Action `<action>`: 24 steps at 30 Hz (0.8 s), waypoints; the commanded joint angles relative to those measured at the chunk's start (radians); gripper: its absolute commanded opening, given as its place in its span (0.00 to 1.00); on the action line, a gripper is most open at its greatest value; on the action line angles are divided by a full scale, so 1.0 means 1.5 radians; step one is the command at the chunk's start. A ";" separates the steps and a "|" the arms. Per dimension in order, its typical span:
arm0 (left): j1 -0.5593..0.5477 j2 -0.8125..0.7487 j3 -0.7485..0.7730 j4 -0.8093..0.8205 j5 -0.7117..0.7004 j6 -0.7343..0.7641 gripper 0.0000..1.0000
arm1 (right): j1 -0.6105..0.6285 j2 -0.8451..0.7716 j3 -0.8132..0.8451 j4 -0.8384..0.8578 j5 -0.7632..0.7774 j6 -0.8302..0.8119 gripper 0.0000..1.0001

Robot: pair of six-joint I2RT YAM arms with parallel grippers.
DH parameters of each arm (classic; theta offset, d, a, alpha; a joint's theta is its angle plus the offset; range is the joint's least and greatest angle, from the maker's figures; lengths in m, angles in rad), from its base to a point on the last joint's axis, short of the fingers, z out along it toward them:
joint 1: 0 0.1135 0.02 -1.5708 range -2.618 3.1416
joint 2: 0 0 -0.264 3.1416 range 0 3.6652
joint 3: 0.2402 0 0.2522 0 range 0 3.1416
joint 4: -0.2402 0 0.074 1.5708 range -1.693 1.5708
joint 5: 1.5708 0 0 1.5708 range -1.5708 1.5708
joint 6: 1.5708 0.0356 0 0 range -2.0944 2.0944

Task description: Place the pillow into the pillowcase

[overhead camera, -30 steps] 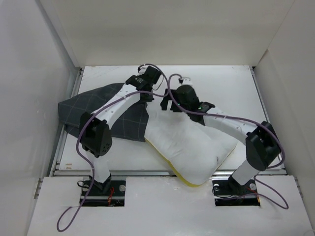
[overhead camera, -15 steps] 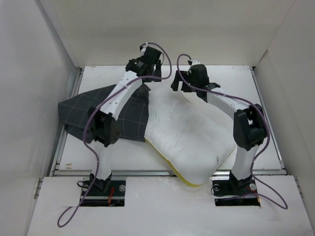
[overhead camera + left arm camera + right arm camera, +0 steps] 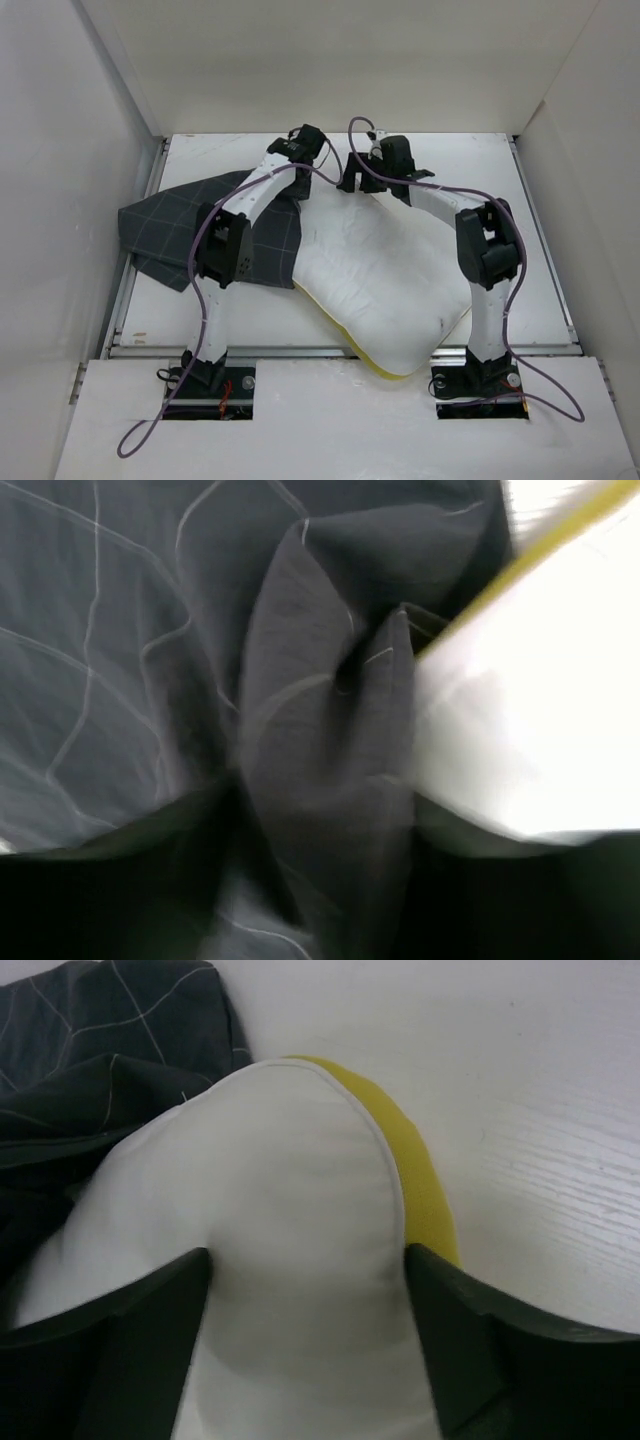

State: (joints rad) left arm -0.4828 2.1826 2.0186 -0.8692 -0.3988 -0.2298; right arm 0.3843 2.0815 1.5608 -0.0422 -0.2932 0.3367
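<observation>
The white pillow [image 3: 385, 275] with its yellow edge lies across the middle of the table, one corner pointing away from me. The dark grid-patterned pillowcase [image 3: 190, 225] lies to its left, its open end against the pillow's far corner. My left gripper [image 3: 303, 158] is closing on a bunched fold of pillowcase [image 3: 330, 730] right beside the pillow [image 3: 530, 710]. My right gripper [image 3: 352, 185] is starting to close on the pillow's far corner [image 3: 300, 1180]. The pillowcase edge [image 3: 110, 1050] lies just left of that corner.
White walls enclose the table on the left, back and right. A metal rail [image 3: 330, 350] runs along the near edge, and the pillow's near corner hangs over it. Purple cables loop from both arms.
Both grippers reached toward the back wall, then came down a little. The pillow's far corner and the pillowcase opening have stayed in much the same place.
</observation>
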 commanded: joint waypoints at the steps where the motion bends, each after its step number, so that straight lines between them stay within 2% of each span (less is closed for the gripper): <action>1: 0.010 0.039 0.047 -0.054 -0.046 -0.030 0.41 | 0.000 0.014 0.008 0.081 -0.084 0.004 0.77; 2: 0.017 0.075 0.085 -0.073 -0.054 -0.040 0.08 | 0.000 0.014 0.008 0.091 -0.103 0.004 0.30; 3: 0.017 0.089 0.159 -0.095 -0.060 -0.048 0.00 | 0.000 0.020 -0.002 0.100 -0.151 0.004 0.13; 4: 0.017 0.097 0.193 -0.095 -0.060 -0.055 0.00 | 0.000 0.021 -0.012 0.115 -0.182 -0.002 0.00; 6: 0.017 0.091 0.231 -0.095 -0.036 -0.041 0.00 | 0.000 0.009 -0.039 0.156 -0.226 -0.016 0.00; 7: 0.017 0.079 0.231 -0.067 -0.024 -0.041 0.00 | 0.000 -0.003 -0.088 0.190 -0.269 -0.016 0.00; 8: 0.017 0.065 0.221 -0.051 0.006 -0.034 0.00 | 0.000 -0.035 -0.117 0.275 -0.286 -0.010 0.00; 11: 0.017 0.010 0.173 0.000 0.040 -0.028 0.00 | 0.009 -0.081 -0.211 0.427 -0.358 -0.002 0.00; 18: -0.048 -0.003 0.209 0.007 0.047 -0.019 0.00 | 0.088 -0.098 -0.237 0.479 -0.413 -0.029 0.00; 24: -0.048 0.019 0.242 0.005 0.047 -0.059 0.00 | 0.137 -0.159 -0.312 0.564 -0.420 -0.035 0.00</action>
State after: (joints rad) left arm -0.5491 2.2494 2.3337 -0.9627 -0.3492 -0.2829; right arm 0.5022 1.9278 1.1225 0.6308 -0.7414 0.3061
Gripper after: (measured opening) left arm 0.007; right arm 0.020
